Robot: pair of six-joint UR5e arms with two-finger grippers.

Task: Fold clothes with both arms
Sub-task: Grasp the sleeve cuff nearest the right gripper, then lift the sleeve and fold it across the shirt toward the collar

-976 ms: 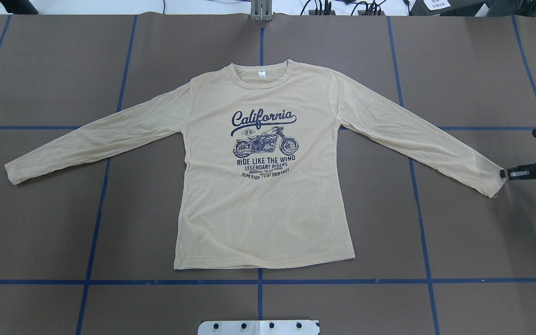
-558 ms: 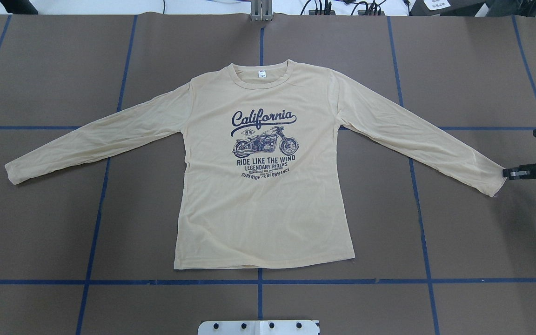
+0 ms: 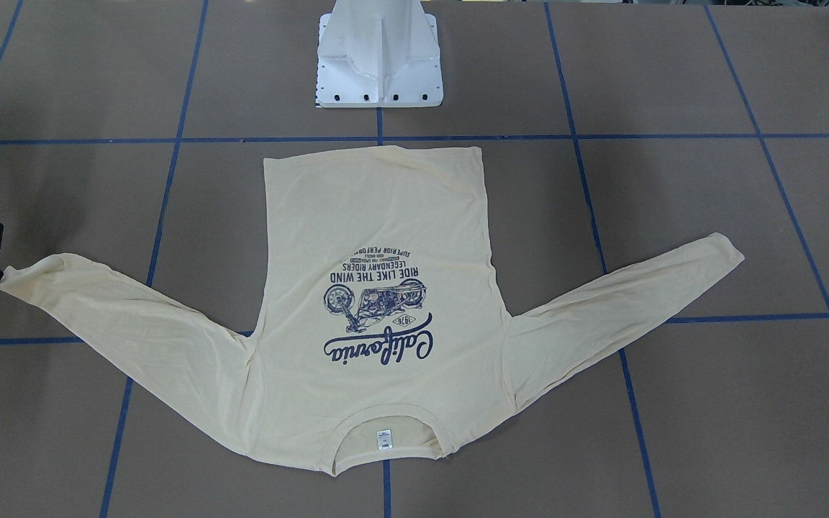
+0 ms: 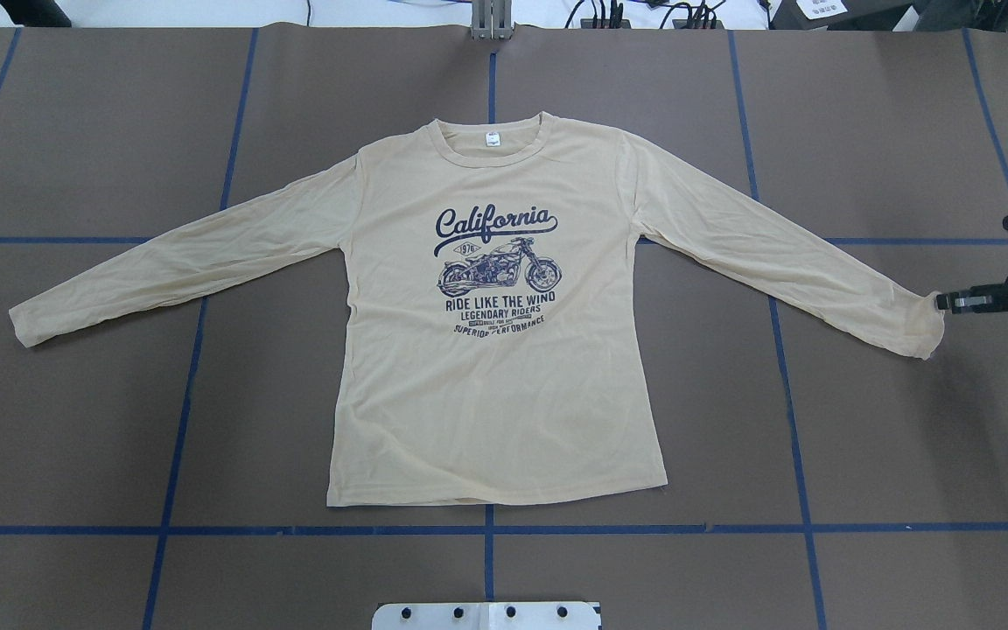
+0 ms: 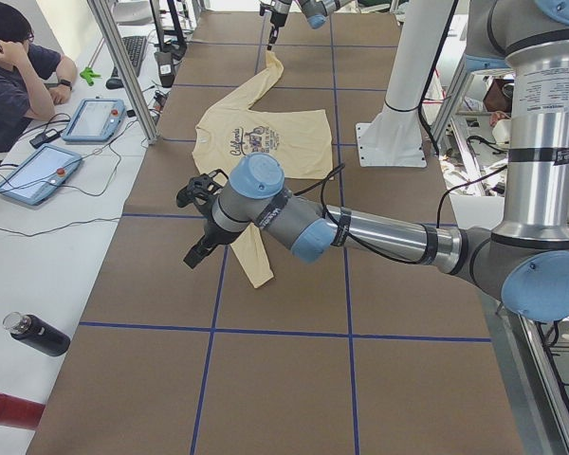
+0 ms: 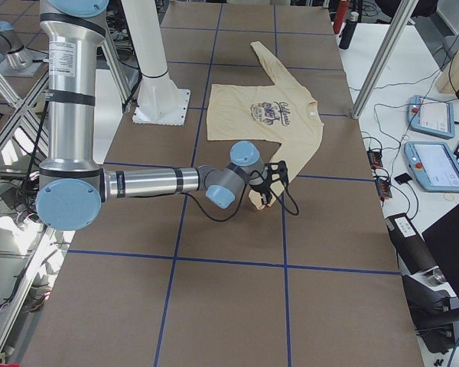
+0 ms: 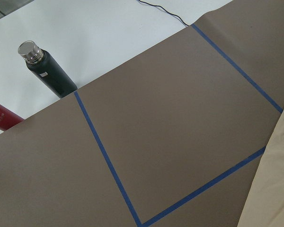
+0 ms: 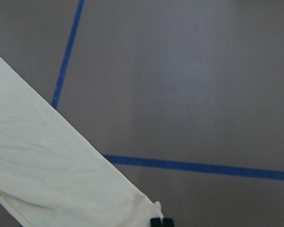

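Since sleeves fold in first, I have the jaws of my right gripper (image 4: pixel 946 303) clenched on the cuff (image 4: pixel 928 325) of the long-sleeved T-shirt (image 4: pixel 495 394), spread print-up mid-worktop (image 4: pixel 119 420), while the left gripper (image 5: pixel 193 256) is empty above the table, though whether its jaws are open I cannot tell.

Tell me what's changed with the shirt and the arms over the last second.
The right gripper, fingers pinched on the T-shirt's cuff at the overhead view's right, moved away from the robot's base and dragged the cuff end with it. The shirt's body, the other sleeve and the table stayed as they were.
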